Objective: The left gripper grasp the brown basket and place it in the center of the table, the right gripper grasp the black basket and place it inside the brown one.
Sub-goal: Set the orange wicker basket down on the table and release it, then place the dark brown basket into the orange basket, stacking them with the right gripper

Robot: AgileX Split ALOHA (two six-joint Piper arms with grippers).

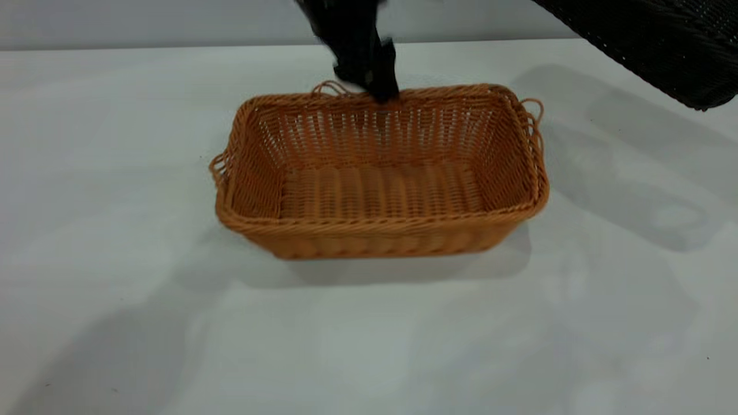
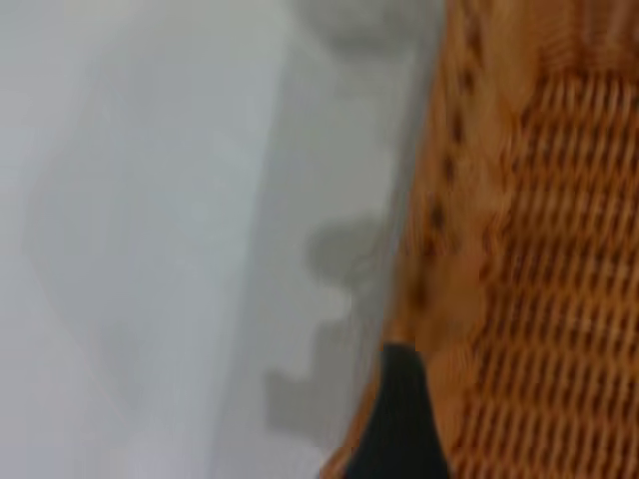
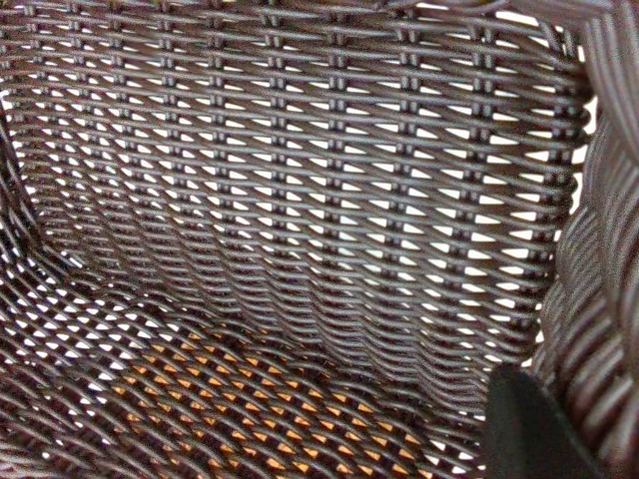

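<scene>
The brown basket (image 1: 380, 190) stands upright on the table (image 1: 115, 288), near its middle. My left gripper (image 1: 377, 86) is at the basket's far rim, open; one dark finger (image 2: 399, 424) shows over the braided rim (image 2: 449, 200). The black basket (image 1: 657, 40) hangs tilted in the air at the far right, above the table. My right gripper is shut on its rim and is hidden in the exterior view. In the right wrist view one finger (image 3: 529, 429) sits inside the black basket's wall (image 3: 300, 170), and orange shows through the weave.
The black basket casts a large shadow (image 1: 622, 173) on the table right of the brown basket. Small loop handles (image 1: 533, 109) stick out at the brown basket's ends.
</scene>
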